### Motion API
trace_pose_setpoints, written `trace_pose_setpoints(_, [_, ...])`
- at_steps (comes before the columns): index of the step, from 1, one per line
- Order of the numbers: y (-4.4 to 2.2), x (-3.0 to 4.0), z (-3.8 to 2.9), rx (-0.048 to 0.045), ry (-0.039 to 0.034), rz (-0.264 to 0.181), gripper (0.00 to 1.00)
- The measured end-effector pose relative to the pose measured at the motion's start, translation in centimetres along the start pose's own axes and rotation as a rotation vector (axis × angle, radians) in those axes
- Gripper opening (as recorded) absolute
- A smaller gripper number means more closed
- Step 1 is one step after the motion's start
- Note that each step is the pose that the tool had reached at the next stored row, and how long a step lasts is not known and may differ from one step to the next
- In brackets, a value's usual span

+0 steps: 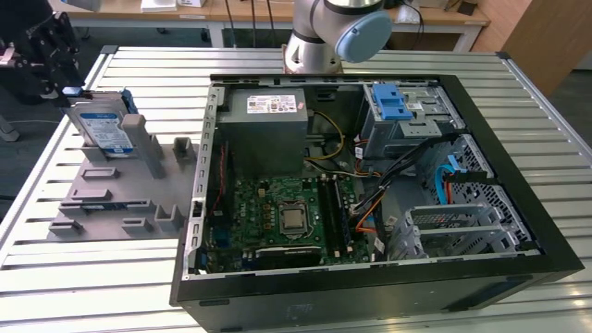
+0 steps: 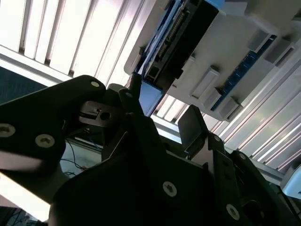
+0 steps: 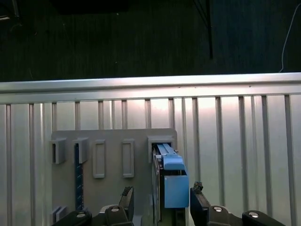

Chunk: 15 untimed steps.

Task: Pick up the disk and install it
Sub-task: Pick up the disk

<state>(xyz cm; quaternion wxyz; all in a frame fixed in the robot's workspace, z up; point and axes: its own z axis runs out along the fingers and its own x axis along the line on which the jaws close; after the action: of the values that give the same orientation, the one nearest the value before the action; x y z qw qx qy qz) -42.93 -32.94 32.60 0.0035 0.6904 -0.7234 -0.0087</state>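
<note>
Disk (image 1: 104, 128) stands on edge in grey holder (image 1: 111, 201) on slatted table (image 1: 102, 284), at exterior view's left of open case (image 1: 545, 236). Gripper (image 3: 161, 194) at disk's upper end; in first wrist view jaws spread, one finger either side of blue-railed edge, gap visible on one side

There are one disk (image 1: 100, 130), one grey rack (image 1: 129, 191), one open computer case (image 1: 370, 295), one slatted table (image 1: 111, 291), two robot arms (image 1: 337, 31) and, seemingly, one memory stick (image 1: 104, 205).
</note>
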Motion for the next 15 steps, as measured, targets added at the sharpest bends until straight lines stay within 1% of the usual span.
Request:
trace_pose_setpoints(6, [0.19,-0.04,0.89,0.0035,-0.0002,0.0,0.59])
trace_pose_setpoints(10, [0.21,-0.24,1.21,0.0034,-0.0002,0.0,0.59])
trace_pose_setpoints(13, [0.29,-0.25,1.49,0.0035,-0.0003,-0.001,0.59])
trace_pose_setpoints(15, [0.35,-0.25,1.72,0.0036,-0.0016,-0.002,0.59])
